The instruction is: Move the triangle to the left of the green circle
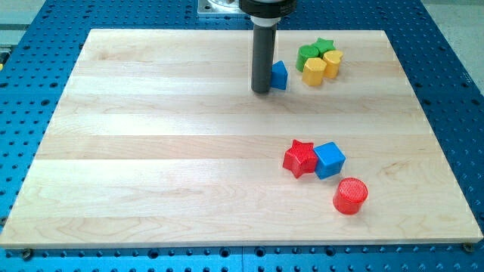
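Observation:
The blue triangle (280,75) stands near the view's top, right of centre. My tip (261,91) is at the lower end of the dark rod, touching the triangle's left side and hiding part of it. The green circle (307,55) lies a short way to the triangle's right, in a cluster with a green star (325,46), a yellow block (314,72) and a second yellow block (333,61). A small gap separates the triangle from the cluster.
A red star (300,158) and a blue cube (330,159) touch each other at the lower right. A red cylinder (350,196) lies just below them. The wooden board (151,151) sits on a blue perforated table.

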You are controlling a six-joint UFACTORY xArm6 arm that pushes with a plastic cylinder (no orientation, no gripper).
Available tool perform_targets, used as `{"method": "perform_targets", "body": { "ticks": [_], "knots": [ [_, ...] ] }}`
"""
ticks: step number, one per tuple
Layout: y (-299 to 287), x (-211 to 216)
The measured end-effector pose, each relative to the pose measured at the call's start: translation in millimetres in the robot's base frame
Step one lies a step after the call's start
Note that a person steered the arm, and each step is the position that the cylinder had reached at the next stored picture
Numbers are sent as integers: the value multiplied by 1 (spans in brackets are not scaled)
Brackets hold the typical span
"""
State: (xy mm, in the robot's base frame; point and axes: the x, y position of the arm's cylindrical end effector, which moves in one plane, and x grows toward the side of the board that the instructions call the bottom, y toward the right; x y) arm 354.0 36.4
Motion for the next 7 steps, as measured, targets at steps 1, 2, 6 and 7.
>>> {"method": "perform_targets", "body": {
  "ticks": [1,2,6,7],
  "knots": [
    [0,2],
    [0,17],
    [22,-24],
    [22,-24]
  ]
}}
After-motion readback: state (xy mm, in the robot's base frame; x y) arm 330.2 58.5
